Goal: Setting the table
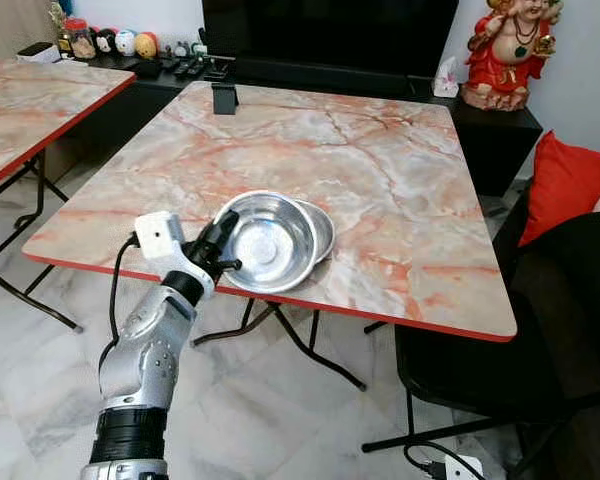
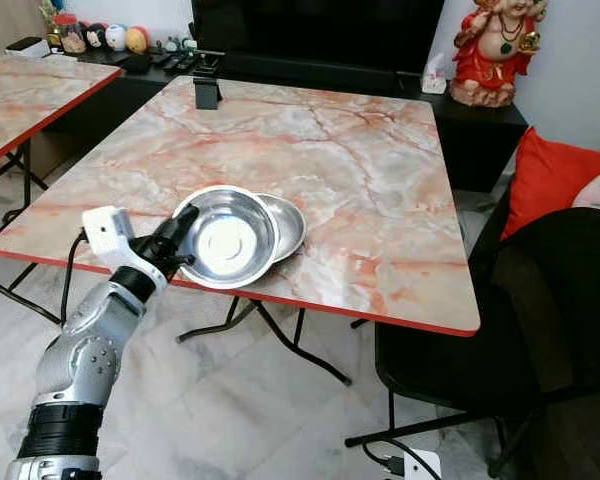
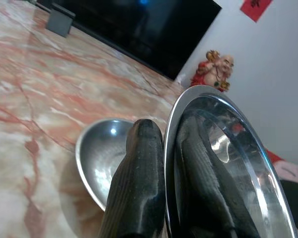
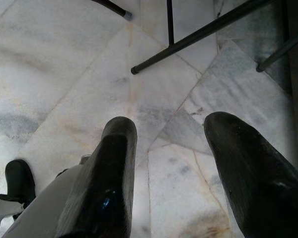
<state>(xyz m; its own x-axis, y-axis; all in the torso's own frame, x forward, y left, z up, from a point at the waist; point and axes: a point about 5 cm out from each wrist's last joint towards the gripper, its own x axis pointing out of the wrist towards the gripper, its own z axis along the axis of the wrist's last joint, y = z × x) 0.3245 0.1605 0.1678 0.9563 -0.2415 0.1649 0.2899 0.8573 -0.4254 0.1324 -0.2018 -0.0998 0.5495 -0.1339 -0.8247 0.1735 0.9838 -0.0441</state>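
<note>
Steel bowl [image 1: 268, 240] hangs tilted above the near edge of the marble table [image 1: 380, 170], held clear of a second steel dish [image 1: 322, 228] that lies flat beneath and behind it.

Left eye view: the left gripper [image 1: 218, 252] pinches the bowl's near rim, one finger inside and one outside. The step in hand appears to be lifting the top bowl off the stack. The next move calls for a carry to a place setting.

Right eye view: the same grip is seen from a shifted angle, and the overlap of the two vessels reads more plainly. A red cushion [image 2: 555, 180] lies beyond the table's right side.

Left wrist view: both fingers [image 3: 139, 183] are clamped on the rim, confirming the grasp, and the lower dish lies just beyond them.

Right wrist view: the right gripper [image 4: 171, 163] hangs idle over the tiled floor [image 4: 64, 74], fingers spread and holding nothing.
</note>
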